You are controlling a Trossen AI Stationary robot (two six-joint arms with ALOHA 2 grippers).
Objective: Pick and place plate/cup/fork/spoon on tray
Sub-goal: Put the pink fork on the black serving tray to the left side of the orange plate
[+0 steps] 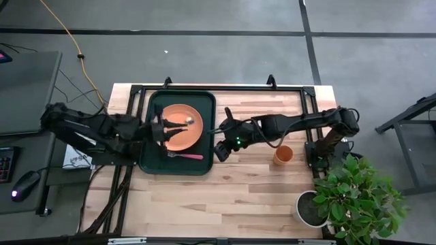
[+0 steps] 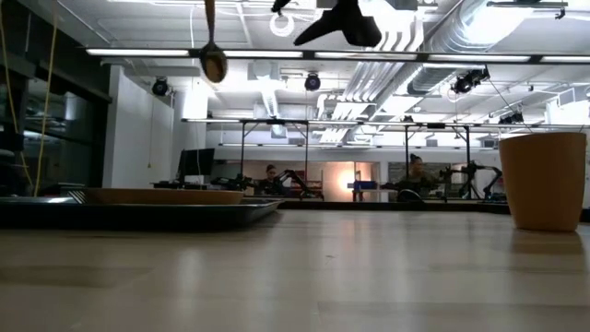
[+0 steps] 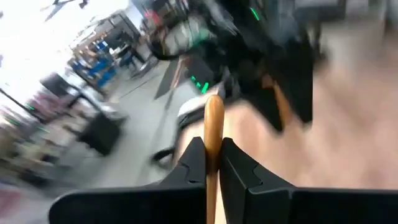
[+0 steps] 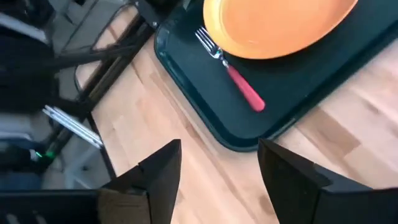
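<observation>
The dark green tray (image 1: 154,153) lies at the table's far left, with the orange plate (image 1: 184,136) in it and the pink-handled fork (image 1: 185,156) on the tray floor by the plate's near side. My left gripper (image 1: 161,129) is shut on the spoon (image 1: 180,124) above the plate. The spoon's silver bowl (image 2: 214,63) hangs high over the tray. My right gripper (image 1: 221,146) is open and empty, raised just right of the tray's near right corner. The orange cup (image 1: 283,155) stands upright on the wood to its right. My left gripper pinches the spoon's orange-tan handle (image 3: 213,134) between its two fingers. The handle's rounded free end (image 3: 214,104) sticks out past the fingertips. The spoon is lifted clear, and its bowl (image 2: 214,63) hangs down over the plate.
A grey pot with a green plant (image 1: 351,197) stands at the table's near right corner. Bare wood lies between the tray and the cup (image 2: 544,180) and along the near edge. The fork (image 4: 230,78) and plate (image 4: 273,25) show beyond my right gripper's fingers.
</observation>
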